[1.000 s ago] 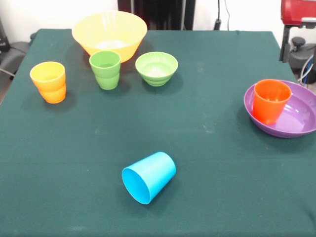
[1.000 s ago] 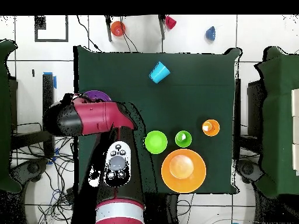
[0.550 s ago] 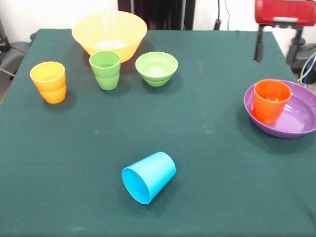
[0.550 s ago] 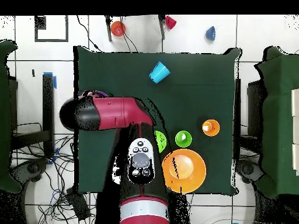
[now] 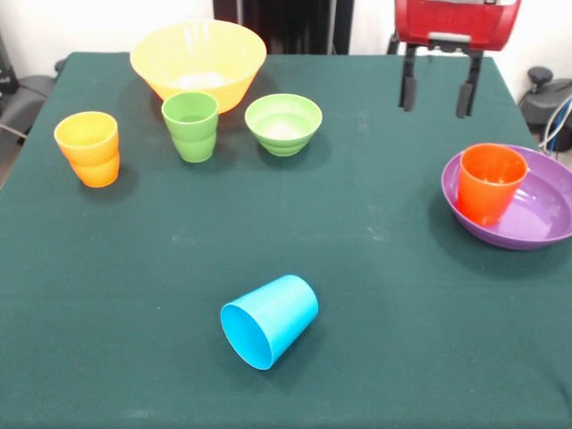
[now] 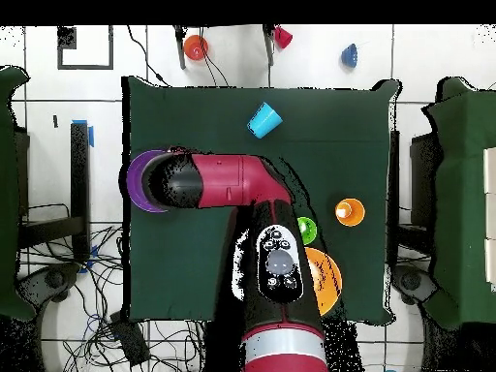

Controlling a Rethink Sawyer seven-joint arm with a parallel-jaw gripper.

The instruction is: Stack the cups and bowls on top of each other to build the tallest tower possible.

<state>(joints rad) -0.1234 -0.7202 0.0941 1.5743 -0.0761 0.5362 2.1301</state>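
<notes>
My gripper [image 5: 437, 93] hangs open over the table's far right, nothing between its two dark fingers. Just in front of it an orange cup [image 5: 490, 181] stands upright inside the wide purple bowl [image 5: 547, 207]. A light blue cup [image 5: 269, 320] lies on its side near the front middle. At the far left stand the big yellow bowl [image 5: 197, 55], a green cup [image 5: 190, 125], a light green bowl [image 5: 283, 122] and a yellow-orange cup [image 5: 88, 147]. In the overhead view the arm [image 6: 228, 181] covers most of the purple bowl [image 6: 139, 184]; the light blue cup [image 6: 263, 120] shows clearly.
A green cloth [image 5: 384, 286] covers the table. On the floor beyond the table's edge in the overhead view lie an orange piece [image 6: 196, 46], a magenta piece [image 6: 282, 37] and a blue piece [image 6: 350, 54]. Cables run round the table.
In the front view the gripper has swung in from the right edge toward the middle, so both fingers show now. No cup or bowl has moved.
</notes>
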